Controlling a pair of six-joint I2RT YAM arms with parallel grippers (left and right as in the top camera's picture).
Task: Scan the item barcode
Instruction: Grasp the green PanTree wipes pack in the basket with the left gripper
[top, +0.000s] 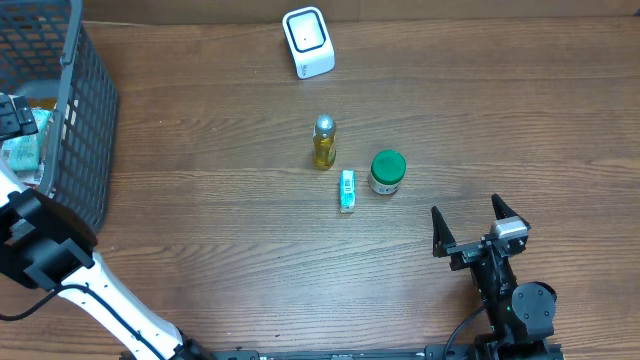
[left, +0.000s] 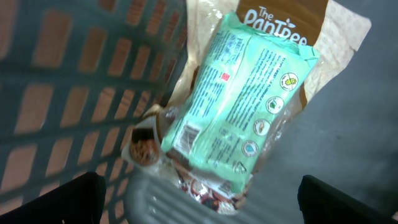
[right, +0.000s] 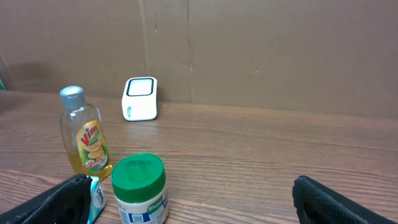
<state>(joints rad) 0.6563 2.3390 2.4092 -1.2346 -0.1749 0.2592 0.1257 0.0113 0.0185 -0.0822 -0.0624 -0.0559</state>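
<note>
Wood desk (top: 200, 230), cardboard wall behind. Dark mesh basket (top: 85, 130) sits at the left edge. White scanner (top: 308, 42) is at the far middle. Bottle (top: 324, 143), box (top: 347, 190) and green-lidded jar (top: 387, 171) cluster mid-desk, close but apart.

The left claw (left: 199, 179) is spread wide inside the basket, holding nothing, just above a mint-green pack (left: 236, 106). The pack lies flat on a brown-and-white bag (left: 329, 31) at the basket bottom, printed back facing up. It is likely the item to scan. A white patch near its lower end may be the barcode, but it is too blurred to tell.

The right claw (top: 467, 207) is also wide and empty, near the front right, well apart from the jar.

Handling guess: the pack looks like a soft film wrap, light, squashy and a bit slick, so it will sag if pinched at one end. Best hold is across the narrow width near the middle, fingers on the long edges, clear of the white patch. Risks are catching the bag underneath or snagging the mesh on the way out.
</note>
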